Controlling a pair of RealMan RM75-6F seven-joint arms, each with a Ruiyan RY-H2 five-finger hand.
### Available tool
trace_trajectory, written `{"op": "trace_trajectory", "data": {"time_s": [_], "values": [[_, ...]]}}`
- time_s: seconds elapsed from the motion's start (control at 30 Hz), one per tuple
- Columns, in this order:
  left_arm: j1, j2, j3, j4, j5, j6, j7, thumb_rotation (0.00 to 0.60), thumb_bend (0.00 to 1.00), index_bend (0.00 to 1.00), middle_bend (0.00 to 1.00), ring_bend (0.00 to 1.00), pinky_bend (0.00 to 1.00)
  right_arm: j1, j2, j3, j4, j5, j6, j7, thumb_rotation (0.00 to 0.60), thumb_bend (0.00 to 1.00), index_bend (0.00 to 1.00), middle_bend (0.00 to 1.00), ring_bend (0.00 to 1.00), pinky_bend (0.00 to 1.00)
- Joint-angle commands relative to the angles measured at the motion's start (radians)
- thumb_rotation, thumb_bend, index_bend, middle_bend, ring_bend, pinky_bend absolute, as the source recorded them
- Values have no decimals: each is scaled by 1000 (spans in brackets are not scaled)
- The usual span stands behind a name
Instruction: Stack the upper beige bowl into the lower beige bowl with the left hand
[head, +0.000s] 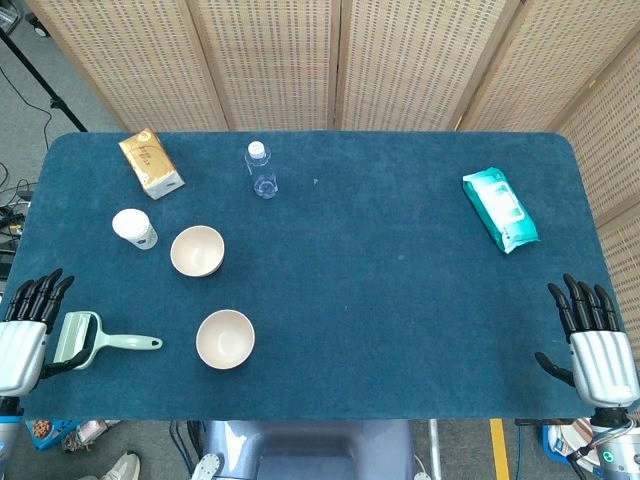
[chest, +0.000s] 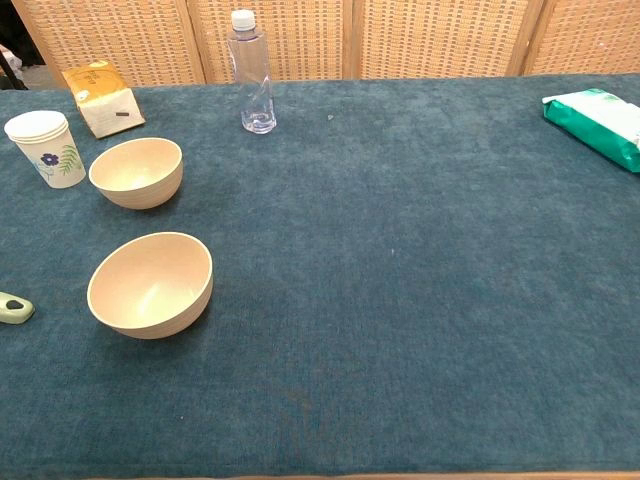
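Two beige bowls stand upright on the blue table, apart from each other. The upper bowl (head: 197, 250) (chest: 137, 171) lies farther from me, the lower bowl (head: 225, 339) (chest: 151, 283) nearer the front edge; both are empty. My left hand (head: 27, 325) is held above the table's front left corner, fingers apart and holding nothing, well left of both bowls. My right hand (head: 592, 335) is held above the front right corner, fingers spread and empty. Neither hand shows in the chest view.
A paper cup (head: 134, 228) (chest: 45, 148) stands just left of the upper bowl. A green lint roller (head: 95, 340) lies beside my left hand. A tan box (head: 151, 163), a clear bottle (head: 262, 169) and a teal wipes pack (head: 500, 208) lie farther back.
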Motion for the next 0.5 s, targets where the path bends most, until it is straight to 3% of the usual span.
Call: {"op": "trace_trajectory", "data": {"time_s": [0.03, 0.33, 0.43, 0.5], "values": [[0, 1, 0, 0, -1, -1, -1, 600, 0, 0, 0, 0, 0, 1, 0, -1, 0, -1, -2, -1, 600, 0, 0, 0, 0, 0], [-17, -6, 0, 9, 2, -30, 0, 600, 0, 0, 0, 0, 0, -2, 1, -2, -2, 4, -4, 1, 600, 0, 0, 0, 0, 0], [-60, -15, -24, 33, -24, -90, -12, 600, 0, 0, 0, 0, 0, -2, 1, -4, -2, 6, -9, 0, 600, 0, 0, 0, 0, 0], [-131, -28, -58, 74, -63, -196, -31, 600, 0, 0, 0, 0, 0, 1, 0, -2, -2, 10, -14, -1, 600, 0, 0, 0, 0, 0]]}}
